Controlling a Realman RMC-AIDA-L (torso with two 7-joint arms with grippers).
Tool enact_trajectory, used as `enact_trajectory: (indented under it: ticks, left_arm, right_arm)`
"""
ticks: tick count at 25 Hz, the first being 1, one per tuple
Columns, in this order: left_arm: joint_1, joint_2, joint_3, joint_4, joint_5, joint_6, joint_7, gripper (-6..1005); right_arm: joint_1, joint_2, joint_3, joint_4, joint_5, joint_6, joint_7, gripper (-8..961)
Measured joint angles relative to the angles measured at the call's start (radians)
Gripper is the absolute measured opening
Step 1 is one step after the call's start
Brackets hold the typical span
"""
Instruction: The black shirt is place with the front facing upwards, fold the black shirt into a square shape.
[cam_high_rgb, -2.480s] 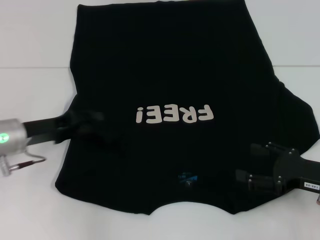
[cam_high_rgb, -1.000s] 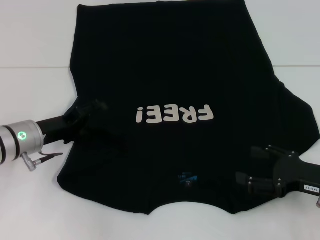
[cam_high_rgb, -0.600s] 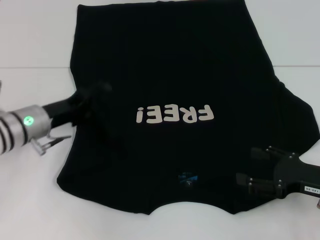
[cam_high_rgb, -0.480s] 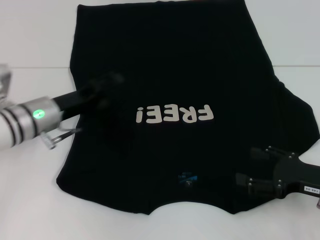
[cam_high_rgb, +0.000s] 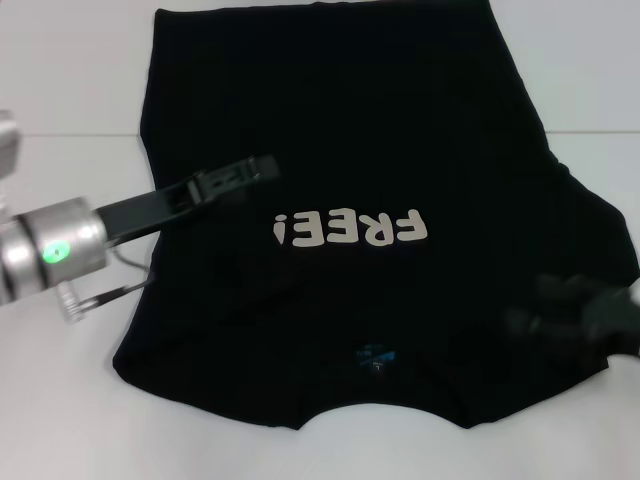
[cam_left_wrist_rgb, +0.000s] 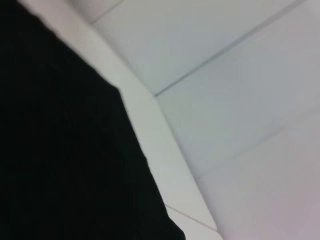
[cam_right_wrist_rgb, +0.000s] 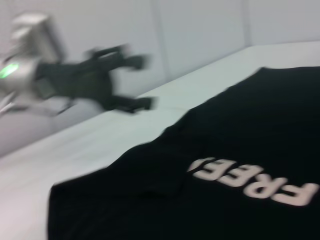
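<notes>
The black shirt is spread (lettering up) beneath the raised, parted left gripper and the right gripper, whose jaws are open.

Large black cloth T-shirt with off-white "FREE!" lettering covers most of the white tabletop. Bare table strips run along both sides and the near edge. Left gripper hangs above shirt's left half; right gripper, blurred, over near-right sleeve.
</notes>
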Motion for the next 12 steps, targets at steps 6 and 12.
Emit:
enact_trajectory:
  ticks: [6,12]
  left_arm:
    - [0.121,0.01,0.013,0.107,0.014,0.228,0.216,951]
    - [0.187,0.015,0.059,0.123,0.047,0.344,0.411,951]
  right_arm:
    - [0.019,-0.087,0.006,-0.115,-0.06,0.019,0.504,940]
    - [0.098,-0.17,0.003,-0.23,-0.297,0.01,1.012,941]
